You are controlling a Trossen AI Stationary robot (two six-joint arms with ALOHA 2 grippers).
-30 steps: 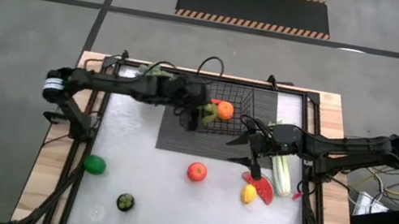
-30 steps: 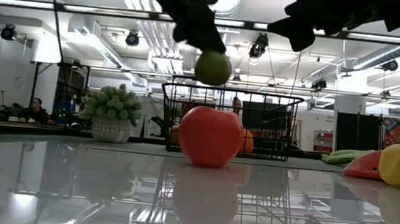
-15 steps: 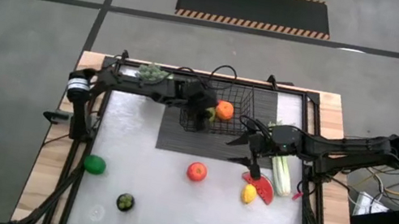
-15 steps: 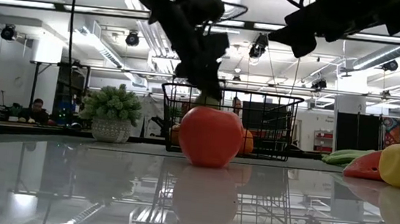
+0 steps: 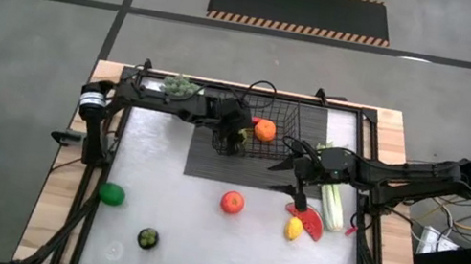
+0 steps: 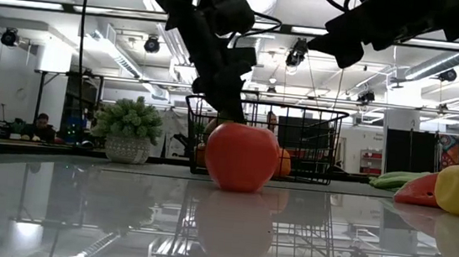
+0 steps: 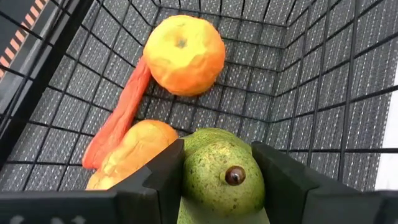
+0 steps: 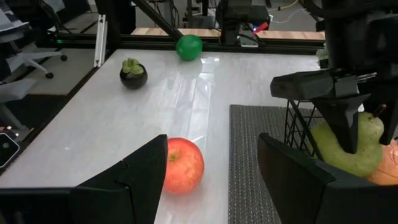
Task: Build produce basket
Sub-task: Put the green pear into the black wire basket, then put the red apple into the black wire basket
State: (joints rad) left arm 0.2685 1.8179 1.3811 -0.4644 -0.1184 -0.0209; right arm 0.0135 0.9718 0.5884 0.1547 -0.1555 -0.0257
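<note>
Landmark: small black wire-mesh basket [image 5: 265,132], sitting on a flat dark ribbed mat [image 5: 206,161].
Left claw [image 7: 219,177]: inside the basket, fingers pinching a green pear-shaped toy fruit [image 7: 221,177] low over the basket floor.
Already in the basket: round orange toy fruit [image 7: 185,55], orange carrot [image 7: 118,121] and a yellow-orange piece [image 7: 134,152] just beside the green fruit.
Right claw [image 8: 211,177]: hovering just outside the basket, fingers spread, empty.
Outside the basket on the counter [image 5: 178,238]: red apple [image 5: 232,202], lime-green ball [image 5: 112,193], dark round fruit [image 5: 148,238], lemon [image 5: 294,228], watermelon slice [image 5: 310,225], celery [image 5: 332,203].
Doing it well: probably lower the fruit into the free mesh beside the orange, then spread the fingers and lift straight up, clear of the wire walls.
</note>
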